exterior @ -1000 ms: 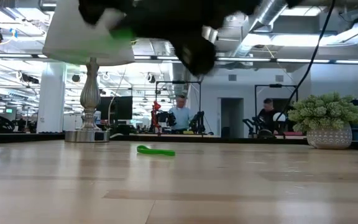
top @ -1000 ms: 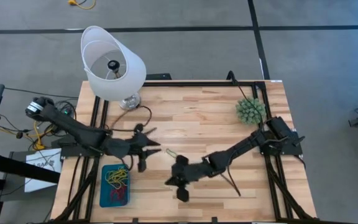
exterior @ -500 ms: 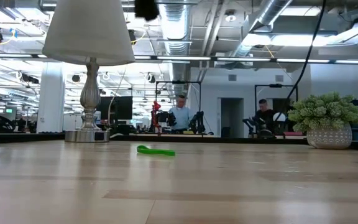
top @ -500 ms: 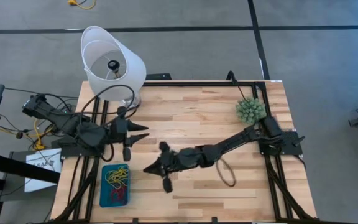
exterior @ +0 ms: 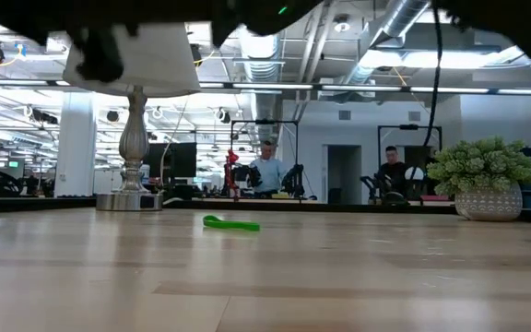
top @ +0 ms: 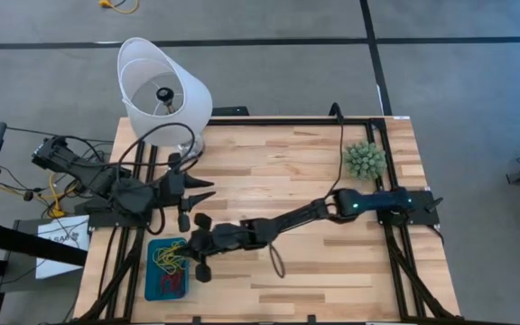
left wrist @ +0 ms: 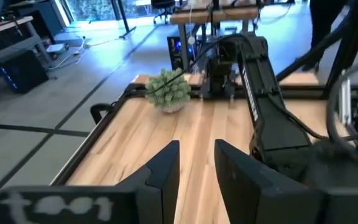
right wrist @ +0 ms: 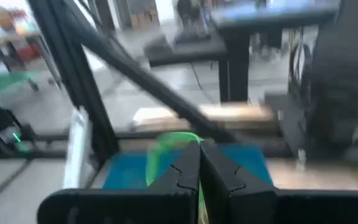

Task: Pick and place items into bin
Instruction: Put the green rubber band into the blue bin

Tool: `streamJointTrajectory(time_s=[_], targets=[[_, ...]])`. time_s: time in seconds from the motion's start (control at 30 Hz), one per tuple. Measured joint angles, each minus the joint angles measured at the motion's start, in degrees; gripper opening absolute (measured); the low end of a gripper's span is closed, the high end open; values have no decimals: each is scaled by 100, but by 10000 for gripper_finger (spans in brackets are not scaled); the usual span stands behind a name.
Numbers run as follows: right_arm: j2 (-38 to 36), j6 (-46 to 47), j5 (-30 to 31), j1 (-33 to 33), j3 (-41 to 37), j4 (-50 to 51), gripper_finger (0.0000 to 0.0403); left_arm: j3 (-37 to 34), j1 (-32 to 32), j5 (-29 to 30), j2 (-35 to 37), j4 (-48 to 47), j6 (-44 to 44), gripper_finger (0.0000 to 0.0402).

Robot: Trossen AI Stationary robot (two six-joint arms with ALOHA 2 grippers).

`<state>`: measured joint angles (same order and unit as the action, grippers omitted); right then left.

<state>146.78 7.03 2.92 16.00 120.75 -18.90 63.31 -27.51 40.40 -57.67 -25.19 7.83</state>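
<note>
The items, thin rubber-band loops, sit in three places. A tangle of yellow and red loops lies inside the bin, which rests by the table's left edge, at the corner away from the lamp. A green band is pinched between the fully closed fingers of the right gripper. A second green band lies flat on the bare wood, well apart from the bin, and has not moved over the last second.

The right gripper has travelled. A second ago it hung over the middle of the table, half a second ago it was partway toward the left edge, and now its tips are at the bin's inner rim, with the arm stretched across from the right edge. In its wrist view the teal tray shows just beyond and below the held band (whether the band touches the tray cannot be told).

The left gripper holds nothing, and its fingers stand partly apart. A second ago it reached toward the middle of the table. It has since drawn back beside the lamp's base near the left edge and has kept that spot for the last half second.

The spiky plant stands near the right edge.
</note>
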Motion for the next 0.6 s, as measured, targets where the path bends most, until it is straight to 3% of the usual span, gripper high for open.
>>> streamJointTrajectory(time_s=[0.13,0.27,0.6], targets=[[456,44,-365,-47,655,548,2,0,0,-2,0,-227,-4,92],[638,46,-564,-39,904,493,18,0,0,-4,0,-346,3,92],[658,79,-570,-89,977,519,110,0,0,-4,-2,-369,11,92]])
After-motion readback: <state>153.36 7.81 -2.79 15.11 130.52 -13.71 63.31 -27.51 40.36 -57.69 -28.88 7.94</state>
